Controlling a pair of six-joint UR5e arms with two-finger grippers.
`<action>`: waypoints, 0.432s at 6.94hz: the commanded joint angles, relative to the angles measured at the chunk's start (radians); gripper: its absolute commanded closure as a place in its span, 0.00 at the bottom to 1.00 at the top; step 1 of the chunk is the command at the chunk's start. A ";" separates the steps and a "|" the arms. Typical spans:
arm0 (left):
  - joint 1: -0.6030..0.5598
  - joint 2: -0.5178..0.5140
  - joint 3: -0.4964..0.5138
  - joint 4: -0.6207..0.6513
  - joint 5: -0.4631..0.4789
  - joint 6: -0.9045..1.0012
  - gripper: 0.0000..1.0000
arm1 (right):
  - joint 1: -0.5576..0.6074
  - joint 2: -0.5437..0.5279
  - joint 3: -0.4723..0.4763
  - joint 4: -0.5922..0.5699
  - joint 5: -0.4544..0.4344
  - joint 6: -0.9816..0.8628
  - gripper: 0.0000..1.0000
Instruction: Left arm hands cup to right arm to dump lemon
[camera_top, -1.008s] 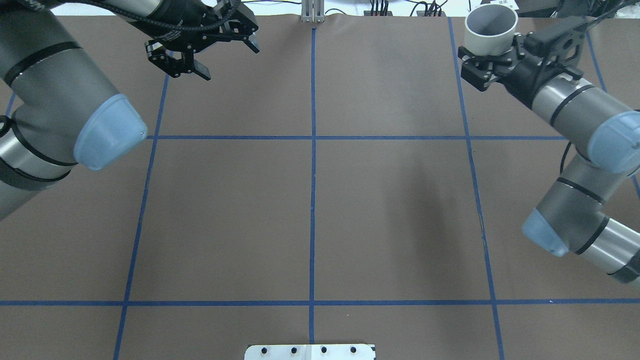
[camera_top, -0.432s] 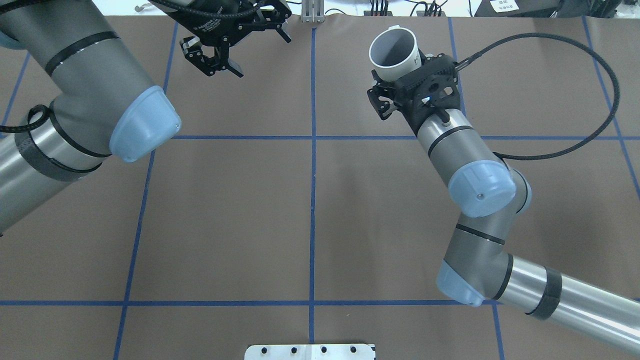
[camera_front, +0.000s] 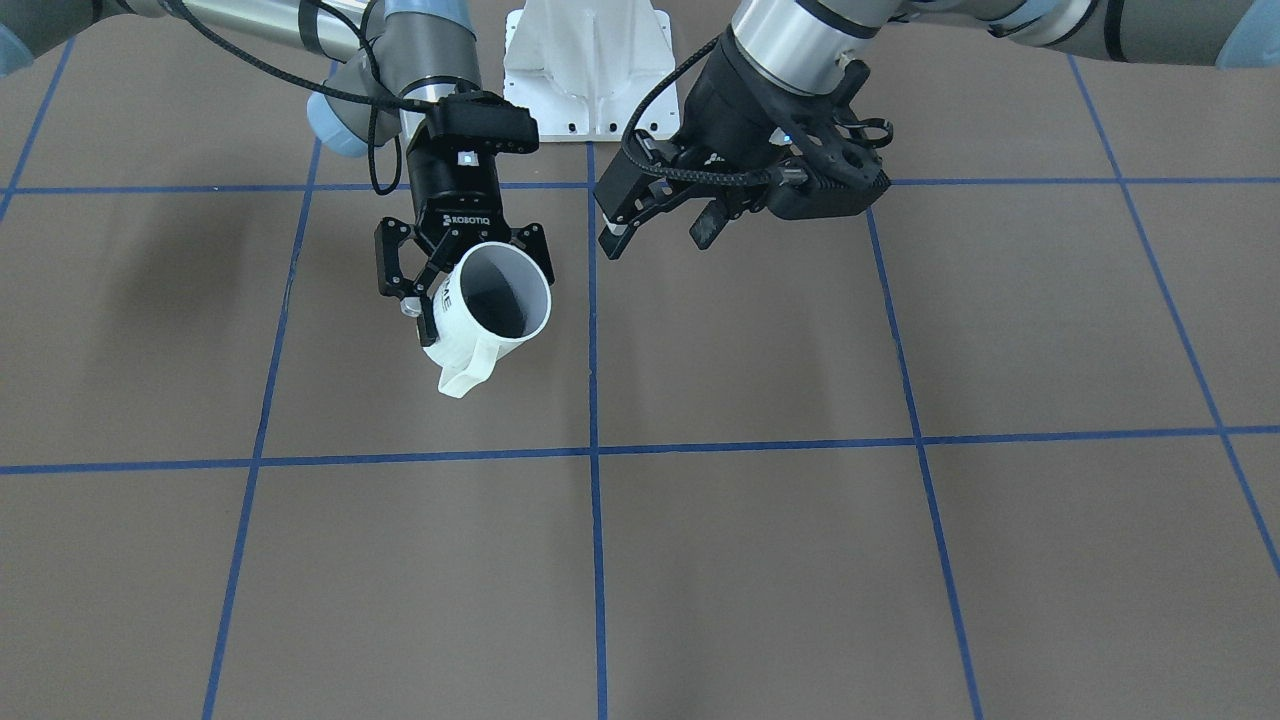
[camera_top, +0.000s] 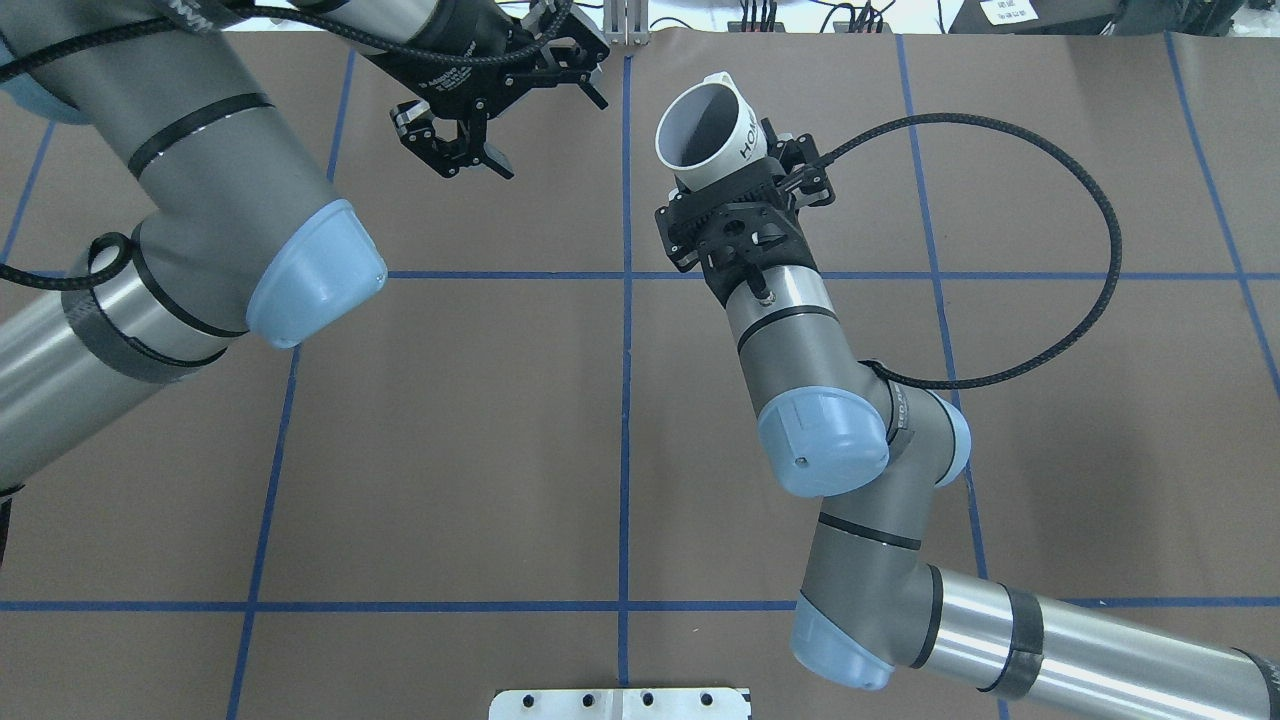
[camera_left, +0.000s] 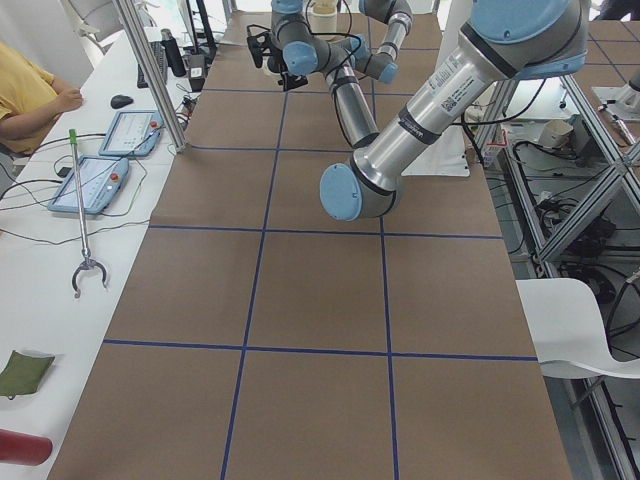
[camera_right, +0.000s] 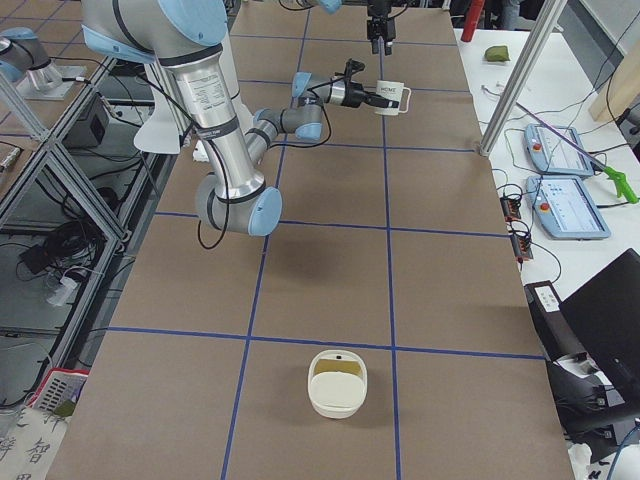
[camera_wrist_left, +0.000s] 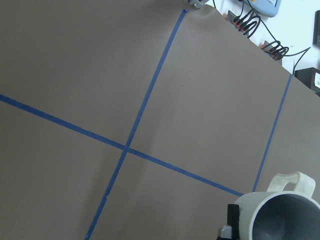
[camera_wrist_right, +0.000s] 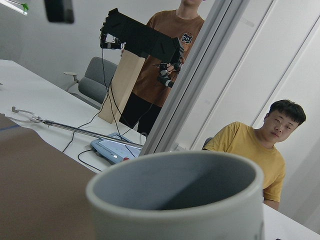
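Brown surface (camera_top: 450, 450) with a blue tape grid. Landmark is the centre tape line (camera_top: 625, 420) running out from the robot.

Left arm (camera_top: 200, 190) reaches out on its own side of that line. Its pincer (camera_front: 657, 232) hangs just short of the line, fingers apart, nothing between them.

Right arm (camera_top: 790, 330) bends in from the other side. Its pincer (camera_front: 462, 280) is clamped on the cup (camera_top: 705, 125), held above the surface just off the line, mouth tilted toward it, handle away from the robot.

Lemon not seen; what shows of the cup's inside is bare grey.

Judged step — bringing the cup to the left pincer. Keep the clamp firm, and carry the cup slowly on toward the left pincer across the line.

Against 0.4 s ago — the cup has come nearer the line and tilted further, and the left pincer has edged toward the line too.
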 joint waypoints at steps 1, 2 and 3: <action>0.015 0.000 0.001 -0.009 0.006 -0.002 0.00 | -0.035 0.027 -0.006 -0.008 -0.042 0.002 0.98; 0.042 0.000 0.015 -0.048 0.057 -0.001 0.01 | -0.042 0.033 -0.006 -0.006 -0.045 0.006 0.98; 0.054 0.000 0.044 -0.091 0.076 -0.001 0.17 | -0.045 0.033 -0.006 -0.005 -0.045 0.011 0.98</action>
